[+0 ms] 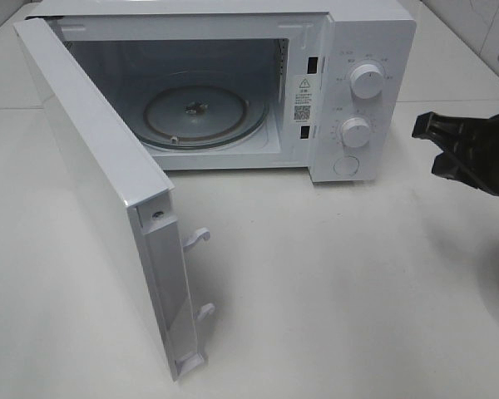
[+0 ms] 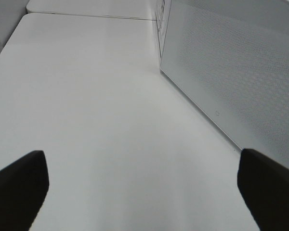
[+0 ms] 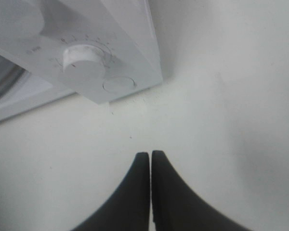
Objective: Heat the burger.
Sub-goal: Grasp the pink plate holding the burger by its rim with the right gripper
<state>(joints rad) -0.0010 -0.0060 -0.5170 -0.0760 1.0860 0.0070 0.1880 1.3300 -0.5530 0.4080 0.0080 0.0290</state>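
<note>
Looked for the burger in all three views and found none: not on the glass turntable [image 1: 195, 112] at upper centre of the high view, not on the worktop [image 1: 333, 291] in front, not in either wrist picture. Could therefore not tell its heading or way up, nor any long axis; expected a round thing with no real long axis, only an upright stack to keep level

Noted the microwave [image 1: 382, 33] along the top of the high view, door [image 1: 91, 174] swung wide toward lower left, cavity bare

Judged the burger, sight unseen, as light, soft and loosely stacked: apt to squash under a hard pinch, apt to slide apart if tipped. Would favour a gentle hold low across the bun sides, or a hold on any dish beneath

Found the left gripper [image 2: 143, 187] with jaws spread fully, at the lower corners of its view, nothing between them but bare worktop beside the door's dotted panel. Found the right gripper [image 3: 150, 156] at lower centre of its view, jaws pressed together on nothing, hovering over the worktop near the lower dial [image 3: 84, 60]
</note>
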